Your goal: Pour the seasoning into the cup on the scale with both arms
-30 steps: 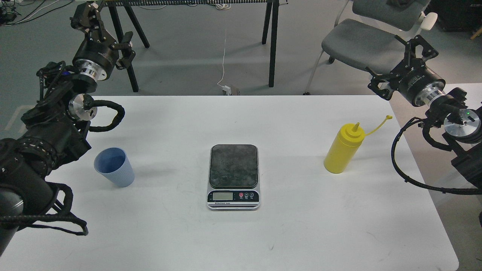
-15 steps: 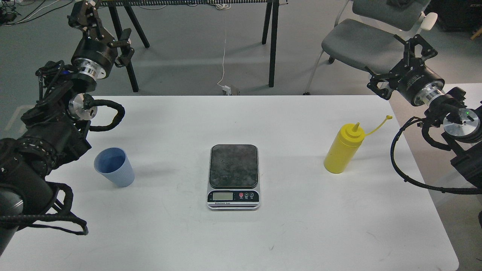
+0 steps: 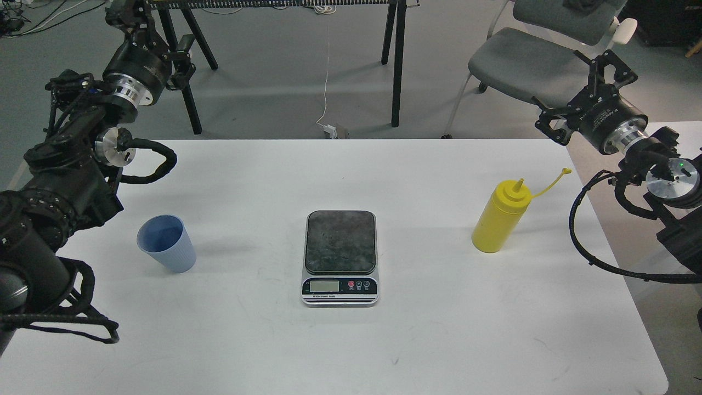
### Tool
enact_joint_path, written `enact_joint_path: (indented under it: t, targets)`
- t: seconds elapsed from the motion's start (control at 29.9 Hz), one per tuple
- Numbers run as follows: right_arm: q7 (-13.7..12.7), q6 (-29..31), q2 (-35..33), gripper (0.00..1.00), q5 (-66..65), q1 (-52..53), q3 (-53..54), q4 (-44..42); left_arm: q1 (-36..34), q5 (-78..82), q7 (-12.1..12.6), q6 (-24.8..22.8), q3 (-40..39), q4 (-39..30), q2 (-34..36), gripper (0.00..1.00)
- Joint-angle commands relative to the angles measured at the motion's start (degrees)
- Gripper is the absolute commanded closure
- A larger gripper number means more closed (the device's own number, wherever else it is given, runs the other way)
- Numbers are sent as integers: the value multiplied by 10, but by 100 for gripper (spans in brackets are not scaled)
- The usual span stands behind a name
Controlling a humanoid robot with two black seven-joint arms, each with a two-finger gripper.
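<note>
white table (image 3: 340, 351) | cup (image 3: 167, 243) well below left gripper (image 3: 151, 27), bottle (image 3: 499, 216) below right gripper (image 3: 584, 90) | both spread

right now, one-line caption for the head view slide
Blue cup, empty scale and yellow seasoning bottle lined up on white table.

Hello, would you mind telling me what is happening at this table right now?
Nothing is being handled yet. The blue cup stands on the table left of the bare scale, the yellow seasoning bottle to its right. The left gripper and right gripper hang raised and empty, fingers spread.
</note>
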Motion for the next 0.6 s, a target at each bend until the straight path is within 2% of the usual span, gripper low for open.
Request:
enact_joint_path:
  t: [0.0,0.23,0.33,0.57]
  targets:
    - [0,0,-1,1,0,0,0,0,0,0,0,0,3,1,1,1]
    - [1,0,-1,1,-1,1,-2,0,-5,10,0,0,23,-1,16,5]
    - [4,0,-3,1,-1,4,-2,-2,-19,62,0,0,81,-1,32,14]
    - [11,0,-3,1,-1,7,5,1,-35,110,0,0,114,-1,109,17]
